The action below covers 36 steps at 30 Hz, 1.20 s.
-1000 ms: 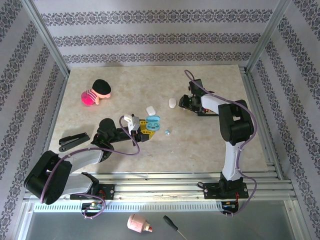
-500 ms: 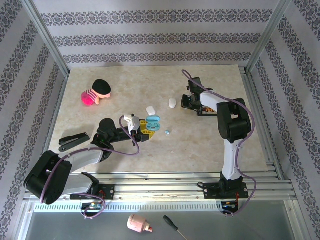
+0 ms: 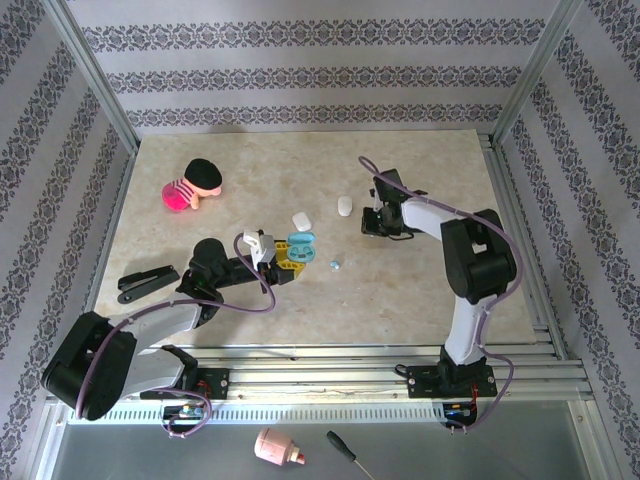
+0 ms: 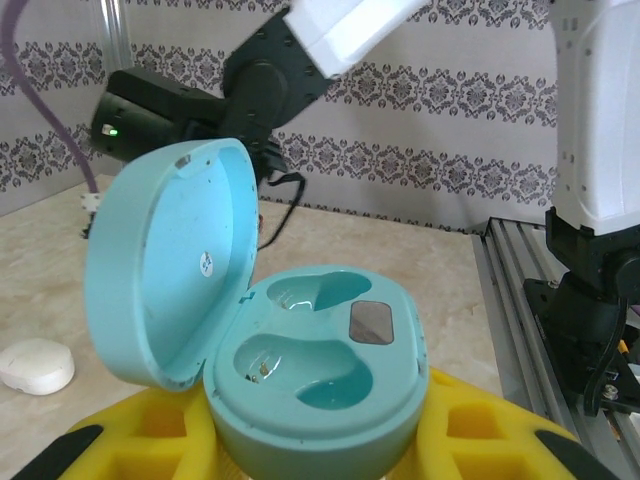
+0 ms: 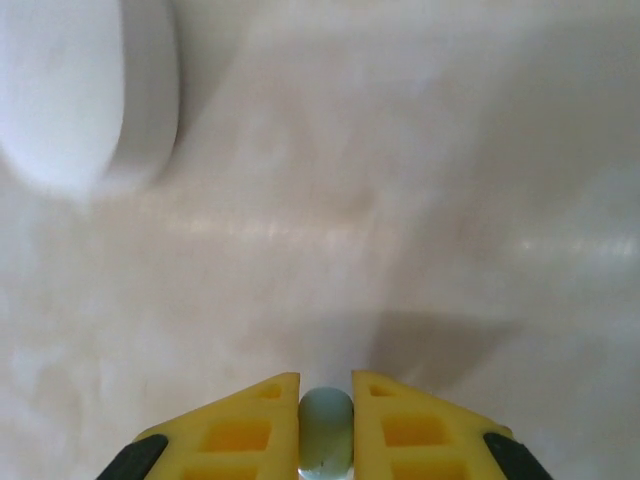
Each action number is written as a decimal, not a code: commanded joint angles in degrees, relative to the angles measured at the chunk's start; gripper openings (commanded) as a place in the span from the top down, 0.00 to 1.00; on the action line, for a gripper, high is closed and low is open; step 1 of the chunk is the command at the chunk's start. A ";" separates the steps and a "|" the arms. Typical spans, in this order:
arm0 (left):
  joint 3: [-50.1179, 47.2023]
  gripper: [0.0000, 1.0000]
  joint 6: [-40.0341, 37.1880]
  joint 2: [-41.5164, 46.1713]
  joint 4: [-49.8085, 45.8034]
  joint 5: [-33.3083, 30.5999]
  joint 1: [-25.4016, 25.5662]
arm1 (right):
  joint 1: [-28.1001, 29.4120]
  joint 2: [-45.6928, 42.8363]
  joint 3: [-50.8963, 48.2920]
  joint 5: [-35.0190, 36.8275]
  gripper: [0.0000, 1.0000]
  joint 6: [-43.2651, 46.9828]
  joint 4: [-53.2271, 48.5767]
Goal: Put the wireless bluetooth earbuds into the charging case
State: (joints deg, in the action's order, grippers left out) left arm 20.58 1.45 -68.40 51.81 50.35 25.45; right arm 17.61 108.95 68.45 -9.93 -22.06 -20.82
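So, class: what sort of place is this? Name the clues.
Most likely a robotics test cell, not a home: a left arm and right arm bolted at the table near edge, an aluminium frame holding wallpapered panels around it, and mixed props such as a plush toy.

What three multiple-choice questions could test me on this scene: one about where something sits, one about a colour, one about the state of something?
1. Where on the table is the pink plush toy? A far left; B near right; C centre.
2. What colour is the open charging case? A red; B teal; C black.
3. The case's two wells are: A both empty; B both filled; C one filled.

Answers:
1 A: in the top view it lies near the far left corner.
2 B: lid and body are both teal.
3 A: the left wrist view shows both bare.
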 commanded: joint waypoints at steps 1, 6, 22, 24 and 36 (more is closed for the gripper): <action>-0.10 0.68 -1.23 1.58 -1.13 0.09 -0.75 | 1.90 -5.30 -5.49 -0.90 0.85 0.71 -1.54; -0.01 0.68 -1.18 1.96 -1.23 0.16 -0.70 | 5.12 -10.38 -12.09 -0.98 0.84 -0.62 -1.90; -1.97 0.68 -1.45 2.97 -0.89 -2.33 -1.52 | 8.00 -9.21 -7.88 13.53 0.71 3.86 -11.55; -2.91 0.68 -1.45 3.16 0.11 -3.02 -2.12 | 8.98 -10.51 -7.30 16.22 0.65 4.28 -13.02; -8.16 0.68 2.12 0.31 10.54 -5.85 -8.59 | 18.28 -8.10 0.35 32.59 0.60 2.60 -24.04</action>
State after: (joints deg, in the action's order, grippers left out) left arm 13.06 1.96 -67.53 55.09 44.71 18.13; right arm 33.89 99.26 66.17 15.59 -18.83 -39.22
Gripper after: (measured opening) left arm 0.326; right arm 0.406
